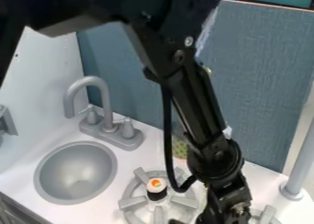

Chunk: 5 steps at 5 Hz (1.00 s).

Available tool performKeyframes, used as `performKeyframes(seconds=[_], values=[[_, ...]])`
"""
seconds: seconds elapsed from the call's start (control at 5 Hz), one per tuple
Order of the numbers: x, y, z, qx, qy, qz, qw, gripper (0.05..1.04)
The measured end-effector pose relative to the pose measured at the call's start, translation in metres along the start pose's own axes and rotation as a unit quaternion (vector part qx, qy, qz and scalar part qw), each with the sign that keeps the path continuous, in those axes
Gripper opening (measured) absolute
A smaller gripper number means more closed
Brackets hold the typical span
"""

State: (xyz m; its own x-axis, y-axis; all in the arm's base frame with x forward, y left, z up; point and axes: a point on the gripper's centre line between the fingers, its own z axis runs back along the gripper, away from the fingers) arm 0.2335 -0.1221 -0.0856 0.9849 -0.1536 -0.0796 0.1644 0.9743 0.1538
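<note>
Can see a sushi-like toy (157,186) on the grey burner (131,203), near and left of the black gripper (207,215) in view; cannot tell whether jaws are open or closed.

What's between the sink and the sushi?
From the sink to the sushi, there's white counter, then the burner's edge, in the camera view.

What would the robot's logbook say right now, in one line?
gripper: bottom edge, near burner | toy sushi: upright on burner | sink: beside burner | faucet: behind sink
</note>
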Motion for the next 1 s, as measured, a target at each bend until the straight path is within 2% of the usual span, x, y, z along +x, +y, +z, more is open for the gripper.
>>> performKeyframes(seconds=[0.2, 0.4, 0.6, 0.8, 1.0], values=[[0.0, -0.003, 0.0, -0.009, -0.002, 0.0, 1.0, 0.388], [-0.004, -0.007, -0.004, -0.031, -0.01, -0.019, 0.9993, 0.171], [-0.004, -0.006, -0.005, -0.037, -0.009, -0.02, 0.9991, 0.094], [-0.006, 0.0, 0.005, -0.032, -0.008, -0.005, 0.9994, 0.092], [0.002, 0.005, 0.047, -0.041, -0.058, 0.001, 0.9975, 0.091]])
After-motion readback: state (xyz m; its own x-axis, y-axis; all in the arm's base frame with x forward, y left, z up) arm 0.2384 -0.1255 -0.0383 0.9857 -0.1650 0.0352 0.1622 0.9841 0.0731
